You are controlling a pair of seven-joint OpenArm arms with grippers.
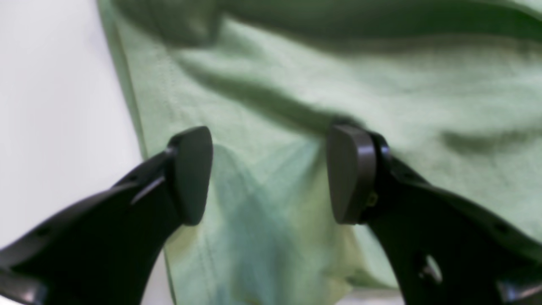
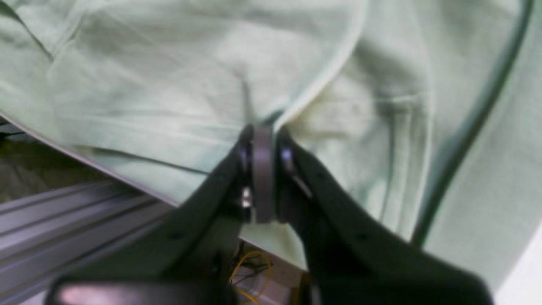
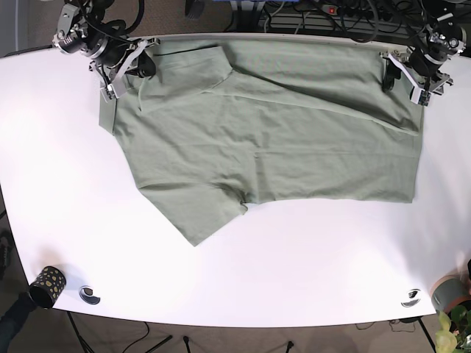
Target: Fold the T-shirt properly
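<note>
A light green T-shirt (image 3: 280,140) lies spread on the white table (image 3: 294,265), one sleeve pointing to the front left. My right gripper (image 3: 136,65) is at the shirt's far left corner. In the right wrist view it (image 2: 262,140) is shut on a fold of the shirt's fabric (image 2: 169,84) at the table's edge. My left gripper (image 3: 401,73) is at the shirt's far right corner. In the left wrist view it (image 1: 271,169) is open, its jaws wide apart over the shirt's fabric (image 1: 338,84) near the hem edge, gripping nothing.
A dark patterned cup (image 3: 45,285) and a small round object (image 3: 90,295) sit at the front left. Another round object (image 3: 410,298) and a potted plant (image 3: 445,294) are at the front right. Cables (image 3: 324,18) run behind the table. A metal rail (image 2: 63,220) lies below the edge.
</note>
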